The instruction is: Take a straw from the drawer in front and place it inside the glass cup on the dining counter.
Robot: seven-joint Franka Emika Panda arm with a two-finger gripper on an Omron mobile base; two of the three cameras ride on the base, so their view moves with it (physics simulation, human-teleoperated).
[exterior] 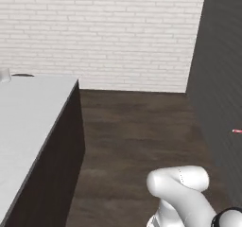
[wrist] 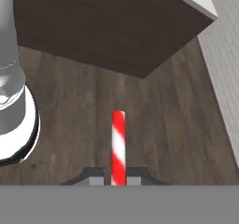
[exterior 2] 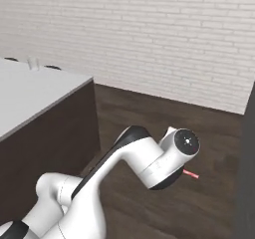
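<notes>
Down at the bottom of the hand view we've got the pincer (wrist: 118, 180) clamped tight on the straw (wrist: 118, 146), its 2 dark fingertips (wrist: 95, 176) squeezed in on either side of the lower end. The red-and-white stick pokes straight out past the tips, over the dark wood floor (wrist: 163, 125). Past it in that view sits the dark brown side of the dining counter (wrist: 107, 27), with a sliver of its white worktop at the top right corner.

From the right base view we can see the arm bent forward and low, wrist turned away from the island, and a short bit of the straw (exterior 2: 191, 174) sticking out to the right just under the hand, above the floor. In the left base view only a tiny red tip shows at the right edge (exterior: 237, 131), against a dark wall panel (exterior: 222, 79).

The glass cup (exterior 2: 33, 63) stands way back on the far end of the dining counter (exterior 2: 35, 91), well apart from the straw; in the left base view it's just a pale shape at the left edge (exterior: 4, 74). A white brick wall (exterior 2: 149, 34) runs behind everything.
</notes>
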